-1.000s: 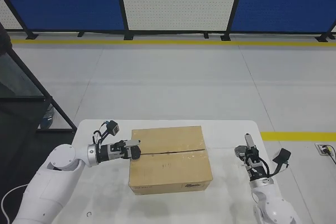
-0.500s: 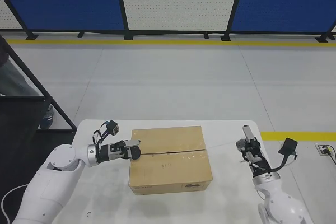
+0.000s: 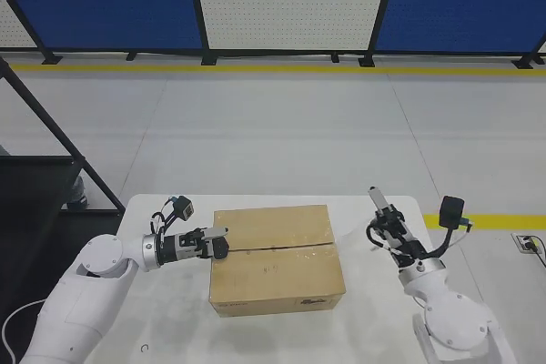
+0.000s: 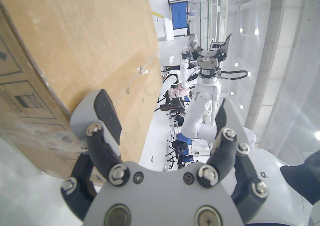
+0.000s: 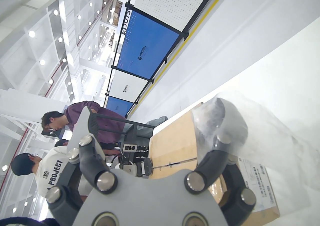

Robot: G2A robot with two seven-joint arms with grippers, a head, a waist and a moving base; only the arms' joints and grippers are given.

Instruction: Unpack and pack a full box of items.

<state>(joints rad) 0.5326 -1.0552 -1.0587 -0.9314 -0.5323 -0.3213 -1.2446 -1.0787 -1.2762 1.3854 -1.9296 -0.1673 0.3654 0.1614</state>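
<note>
- Your left gripper point(image 3: 218, 247) sits at the left end of the box point(image 3: 273, 268), level with its top edge; its fingers are spread and grasp nothing; in the left wrist view one pad point(image 4: 107, 114) lies over the corner of the cardboard and the other is out in open air; I judge it is placed there to brace the box or to reach the flap end, though I cannot confirm contact.
- The box stands in the middle of the table point(image 3: 177, 318), closed, both top flaps down and meeting along a seam point(image 3: 282, 244) that runs from left to right; a glossy strip of clear tape point(image 4: 140, 71) covers that seam; nothing looks unpacked yet, so opening the flaps is probably the step in hand.
- The placement suits you; the seam lies crosswise between the two arms, so each can work from its own end.
- Your right gripper point(image 3: 379, 205) is raised beside the right end of the box, apart from it, with its fingers pointing away from the robot; the jaws stand wide and empty; in the right wrist view a cloudy clear film point(image 5: 225, 121) clings round one finger; I cannot tell what it is; watch that it does not spoil a grip.
- The next move likely calls for bringing the right fingers down to the seam's right end; the tape may resist, and the box could slide unless the left side holds it.
</note>
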